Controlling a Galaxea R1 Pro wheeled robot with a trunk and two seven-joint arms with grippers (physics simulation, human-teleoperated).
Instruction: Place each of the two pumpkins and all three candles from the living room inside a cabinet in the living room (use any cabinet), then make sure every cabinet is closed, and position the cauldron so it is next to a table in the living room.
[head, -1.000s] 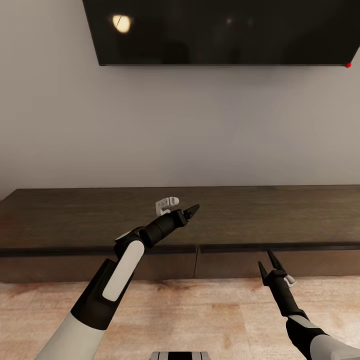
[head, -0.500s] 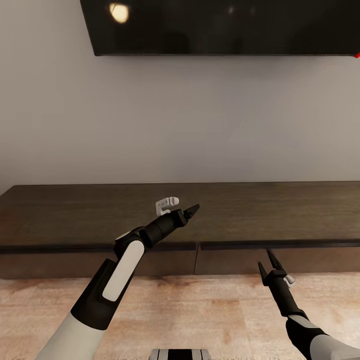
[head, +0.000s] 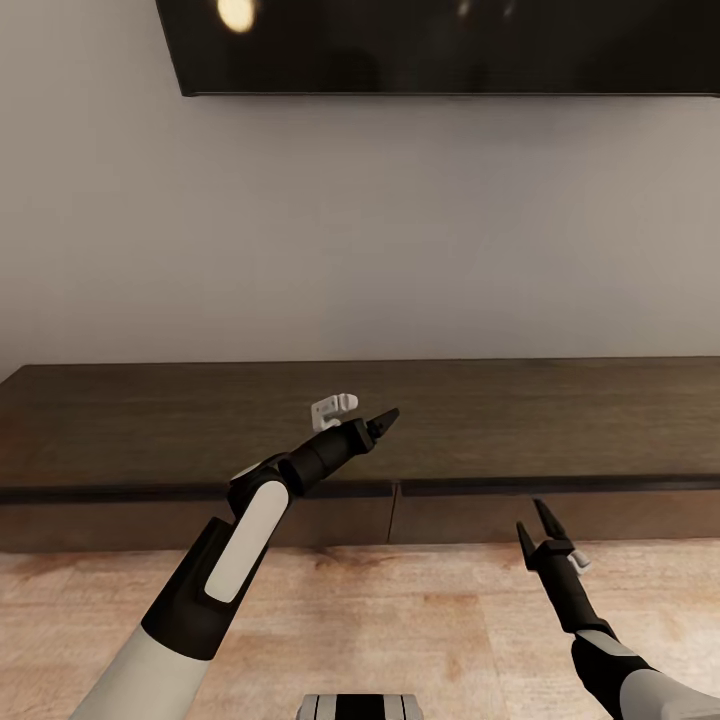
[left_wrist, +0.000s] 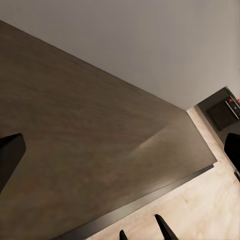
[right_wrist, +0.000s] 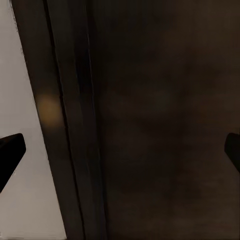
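The long dark-brown cabinet (head: 560, 420) stretches across the head view against the wall, with its drawer fronts (head: 300, 525) shut and its top bare. My left gripper (head: 385, 420) hovers open above the cabinet top (left_wrist: 90, 150), with nothing between its fingers. My right gripper (head: 535, 522) stands open, pointing up in front of the right drawer front (right_wrist: 165, 125), and it holds nothing. The pumpkins, candles, cauldron and coffee table are out of view.
A black wall-mounted TV (head: 450, 45) hangs above the cabinet on a grey wall. Pale wood floor (head: 450, 620) lies between me and the cabinet. In the left wrist view a dark box with red marks (left_wrist: 222, 111) sits on the floor past the cabinet's end.
The whole picture has shifted upward, so the camera has moved. TV and cabinet sit higher in view and more floor shows. Both arms hold the same pose.
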